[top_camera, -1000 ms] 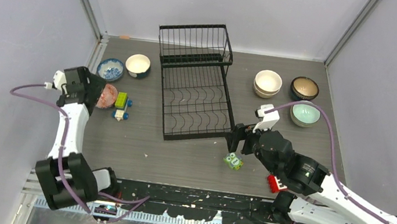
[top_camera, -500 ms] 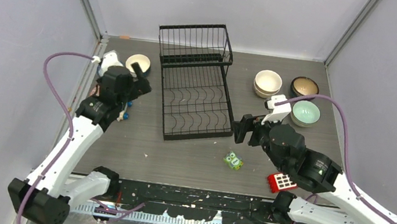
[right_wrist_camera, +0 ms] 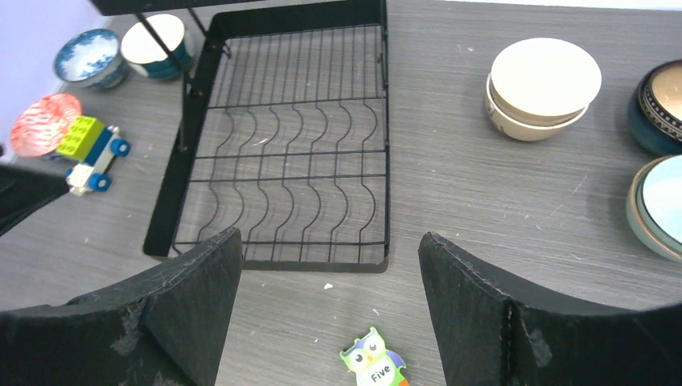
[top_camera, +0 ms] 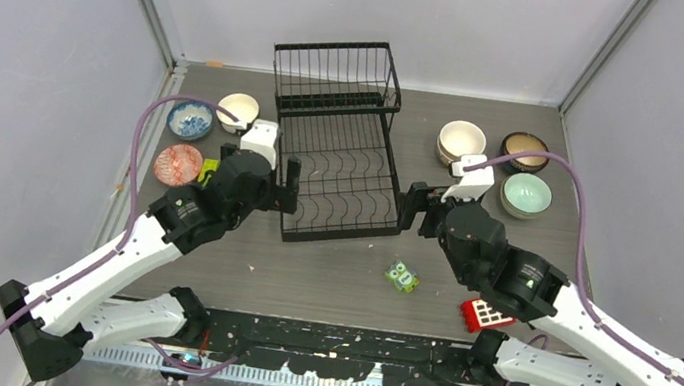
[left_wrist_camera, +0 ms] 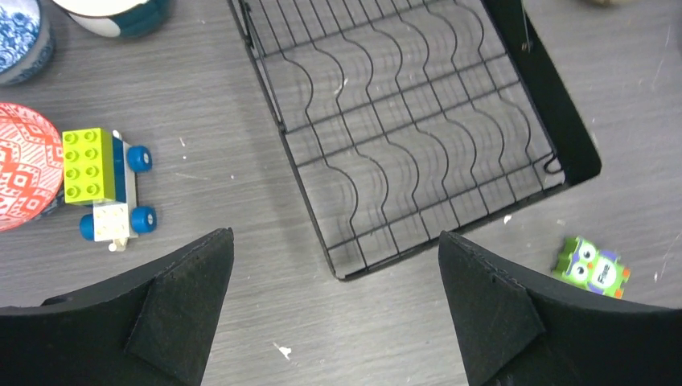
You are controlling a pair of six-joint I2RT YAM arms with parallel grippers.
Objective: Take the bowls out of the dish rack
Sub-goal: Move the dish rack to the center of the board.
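A grey wood-grain table (top_camera: pixel 327 272) inside pale lavender walls carries the whole scene. The left gripper (top_camera: pixel 288 189) has its jaws spread wide with nothing between them, hovering just off the near left corner of the dish rack (top_camera: pixel 334 152). Its wrist view looks down through the gap onto bare wavy wires. The right gripper (top_camera: pixel 413 215) is likewise parted and empty, poised beside the rack's near right corner.

Outward from there, the rack's lower tray holds nothing, and the raised upper basket shows no bowl either. The bowls sit on the table on both sides. To the left are a red patterned bowl (top_camera: pixel 178 164), a blue-patterned bowl (top_camera: pixel 191 117) and a teal bowl with a cream inside (top_camera: pixel 237 111). To the right are two stacked cream bowls (top_camera: pixel 461 141), a dark bowl (top_camera: pixel 525 150) and a mint bowl (top_camera: pixel 527 194). A toy block car (left_wrist_camera: pixel 104 181) lies just beside the red bowl, and an owl block (top_camera: pixel 401 277) lies near the rack's front.

By the look of it the loading of the rack is yet to begin. The next move likely calls for a grasp, taking a bowl from the table without snagging the rack's wire.
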